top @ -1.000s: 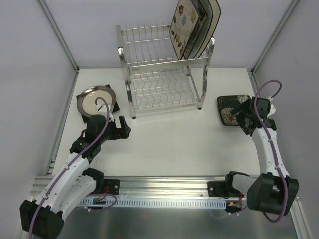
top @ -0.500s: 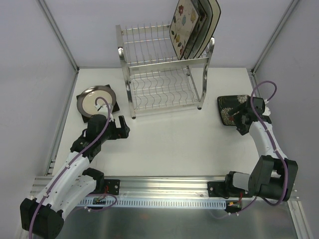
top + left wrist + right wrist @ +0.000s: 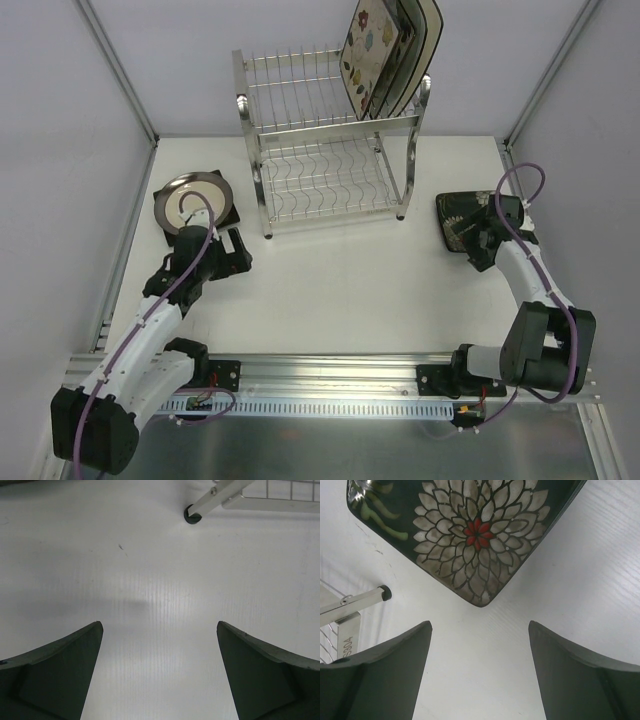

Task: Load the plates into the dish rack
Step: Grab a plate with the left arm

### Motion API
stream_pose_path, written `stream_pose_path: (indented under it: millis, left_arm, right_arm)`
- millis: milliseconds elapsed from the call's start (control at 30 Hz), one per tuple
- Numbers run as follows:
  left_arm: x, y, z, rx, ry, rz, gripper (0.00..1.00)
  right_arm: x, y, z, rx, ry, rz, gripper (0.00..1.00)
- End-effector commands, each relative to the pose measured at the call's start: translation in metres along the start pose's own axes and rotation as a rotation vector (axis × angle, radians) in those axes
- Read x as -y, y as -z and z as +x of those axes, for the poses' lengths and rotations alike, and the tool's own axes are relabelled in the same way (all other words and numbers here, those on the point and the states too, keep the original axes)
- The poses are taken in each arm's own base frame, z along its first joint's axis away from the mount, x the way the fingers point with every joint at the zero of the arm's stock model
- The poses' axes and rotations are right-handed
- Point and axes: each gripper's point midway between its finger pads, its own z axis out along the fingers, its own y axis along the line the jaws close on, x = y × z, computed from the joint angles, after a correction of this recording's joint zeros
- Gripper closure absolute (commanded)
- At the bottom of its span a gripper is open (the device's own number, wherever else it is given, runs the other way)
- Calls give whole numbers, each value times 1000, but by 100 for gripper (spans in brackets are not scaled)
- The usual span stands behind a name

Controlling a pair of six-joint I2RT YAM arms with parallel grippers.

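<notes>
The white bench [image 3: 330, 300] carries the dish rack [image 3: 300, 95] at its far middle. Three or so square plates already stand on edge at the right end of the rack's upper tier, the cream flowered plate [image 3: 368, 45] in front. The lower tier looks bare.

Two places remain to clear. To the right of the rack, apart from its post, the dark plate with white flowers [image 3: 475, 535] lies flat on the bench. To the left, a round cream plate [image 3: 190, 205] sits on a dark square one.

The right arm is the nearer to the flowered dark plate. In the wrist view the right pincer [image 3: 480, 625] hangs just short of it, jaws spread wide with nothing between them. The plate's near corner points straight into that gap, so its diagonal runs along the line of approach. The next move likely turns on this: reach forward and low to take the rim at that corner.

The left pincer [image 3: 160, 625] is fully spread and empty over bare bench, facing a rack foot [image 3: 192, 515] — the round plate lies just beyond and to its left.
</notes>
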Motion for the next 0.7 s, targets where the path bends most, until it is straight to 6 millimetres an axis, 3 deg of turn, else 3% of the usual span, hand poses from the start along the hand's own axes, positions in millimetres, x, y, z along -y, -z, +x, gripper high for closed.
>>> stream_pose_path:
  millis: [0, 167, 400, 667]
  left_arm:
    - [-9, -3, -12, 10, 122, -40, 1]
    - [-37, -6, -24, 35, 295, -131, 1]
    - [-87, -6, -68, 135, 481, -298, 1]
    - [-133, -20, -111, 249, 638, -339, 1]
  right_arm:
    - [-13, 4, 3, 3, 36, -53, 18]
    - [-26, 14, 7, -12, 99, -109, 16]
    - [-54, 39, 12, -6, 236, -198, 15]
    - [-93, 68, 38, -42, 388, -361, 14]
